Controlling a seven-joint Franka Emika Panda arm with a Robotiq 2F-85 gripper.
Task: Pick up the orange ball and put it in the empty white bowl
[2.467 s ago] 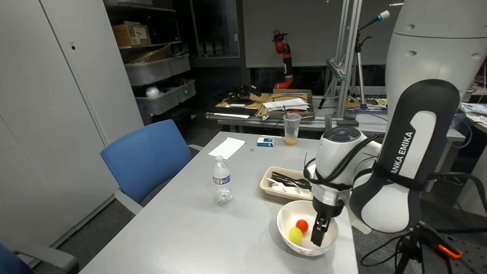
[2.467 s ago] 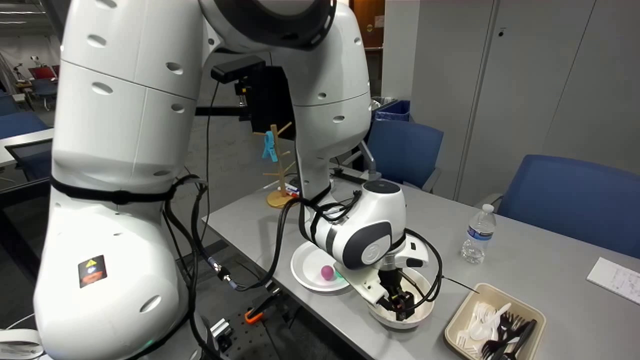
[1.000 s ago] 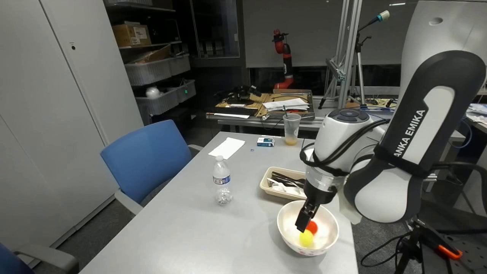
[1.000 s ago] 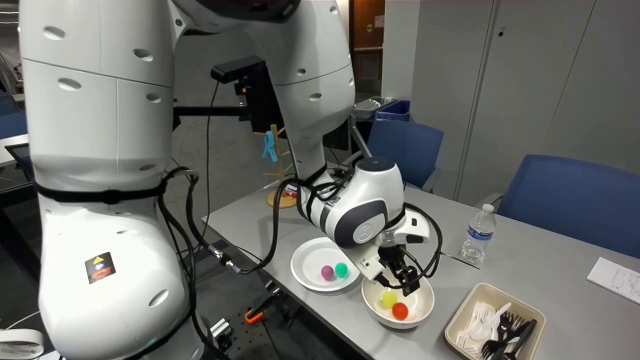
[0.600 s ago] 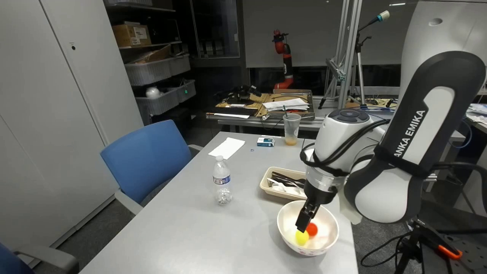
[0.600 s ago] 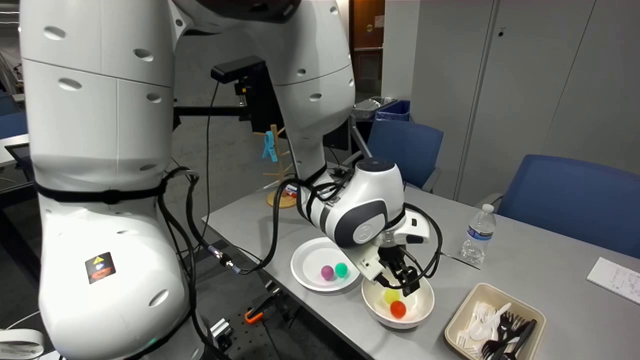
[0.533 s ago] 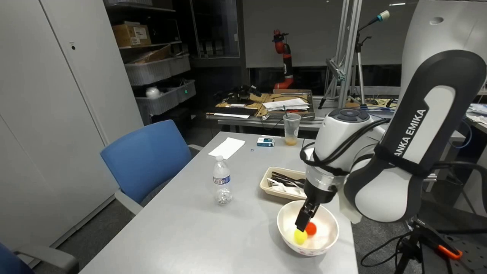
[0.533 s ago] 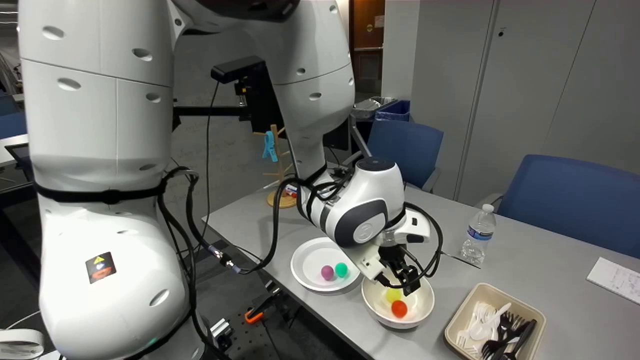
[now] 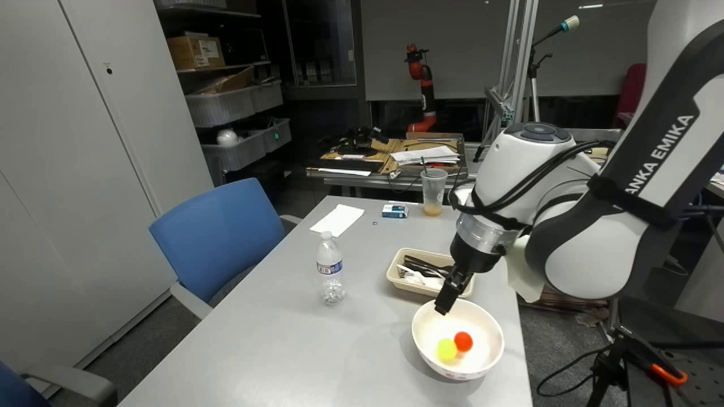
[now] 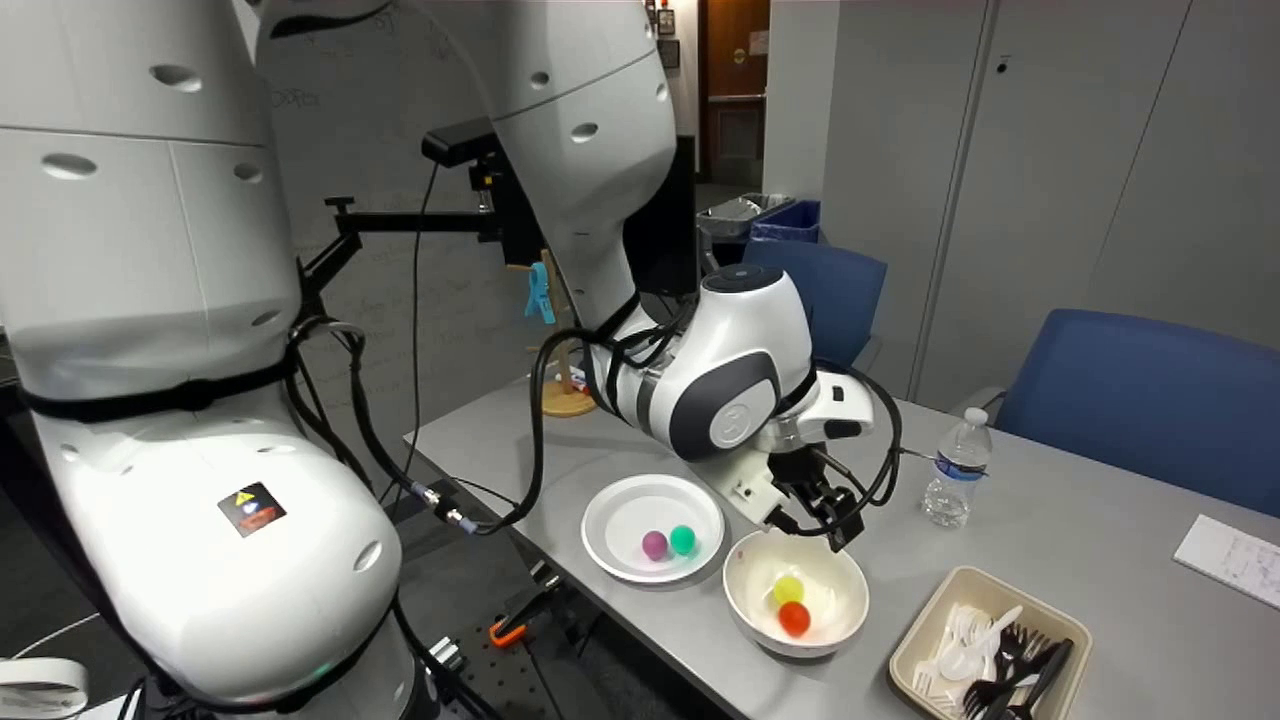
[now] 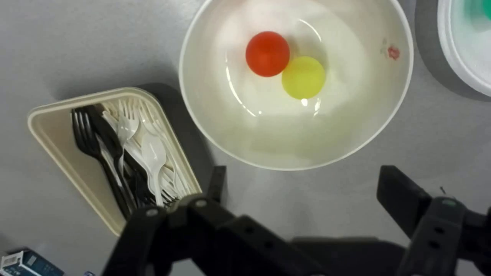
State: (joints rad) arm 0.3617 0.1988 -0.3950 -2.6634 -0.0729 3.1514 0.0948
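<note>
Wide round white bowl (image 9: 487, 347), in an exterior view: I count one, and in it two balls, a small orange-red ball (image 9: 463, 342) and a small yellow ball (image 9: 447, 350).
Grey tabletop (image 9: 283, 350), in an exterior view: one clear plastic water bottle (image 9: 331, 271), one beige rectangular tray (image 9: 408, 284), one clear plastic cup (image 9: 434, 189).
Black two-finger gripper (image 9: 445, 305), in an exterior view: I have it tilted by the bowl's rim, higher than earlier, when its tips were inside the bowl; both balls have shifted slightly since.
Round white plate (image 10: 615, 505), in an exterior view: one, with a magenta ball (image 10: 654, 545) and a green ball (image 10: 683, 540) on it, so four balls counting the bowl's two; my white robot arm (image 10: 590, 160) hid part of the green one before, and now I see it whole.
Fingers (image 11: 402, 197), in the wrist view: two, wide apart, seen against the tabletop near the bowl's rim.
Orange-red ball, in the wrist view: smooth, round, evenly coloured, touching the yellow ball inside the bowl.
</note>
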